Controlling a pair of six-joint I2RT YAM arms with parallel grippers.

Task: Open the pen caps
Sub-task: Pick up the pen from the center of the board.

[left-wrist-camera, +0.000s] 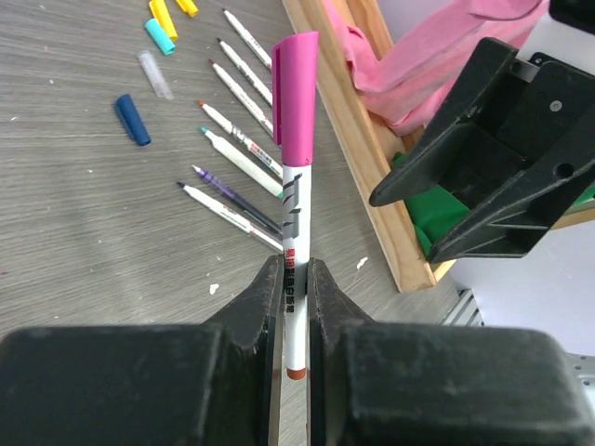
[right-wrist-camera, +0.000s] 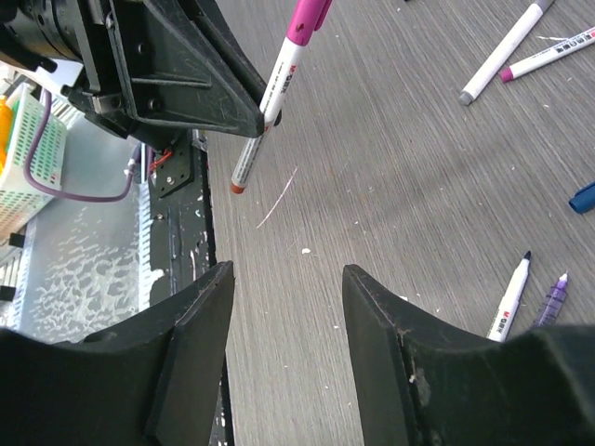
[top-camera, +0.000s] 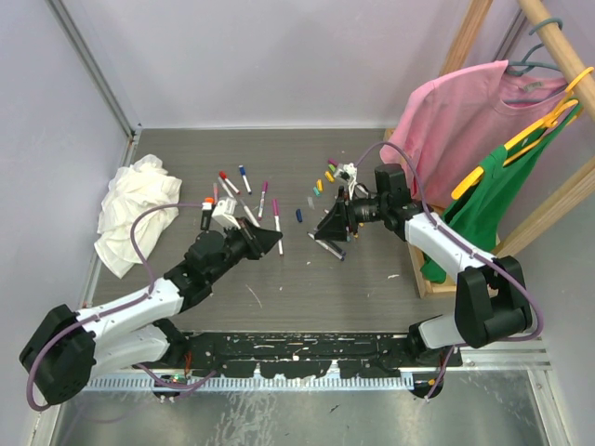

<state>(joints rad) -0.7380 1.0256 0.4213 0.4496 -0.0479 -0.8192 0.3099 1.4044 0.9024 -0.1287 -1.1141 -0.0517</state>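
My left gripper (top-camera: 271, 241) is shut on the white barrel of a pen (left-wrist-camera: 294, 232) whose magenta cap (left-wrist-camera: 295, 98) is still on. The pen lies across the fingers, its cap toward the back of the table. The right gripper (right-wrist-camera: 288, 279) is open and empty, a short way from the cap, which also shows in the right wrist view (right-wrist-camera: 302, 20). Loose caps lie on the table: blue (left-wrist-camera: 132, 119), teal (left-wrist-camera: 160, 37), yellow (left-wrist-camera: 163, 17). Several uncapped pens (left-wrist-camera: 237, 158) lie beside them. A few capped pens (top-camera: 263, 198) lie at the back left.
A white rag (top-camera: 135, 212) lies at the left. A wooden rack base (left-wrist-camera: 363, 139) runs along the right, with a pink shirt (top-camera: 465, 116) and a green shirt (top-camera: 493, 200) hanging over it. A black rail (top-camera: 297, 348) lines the near edge.
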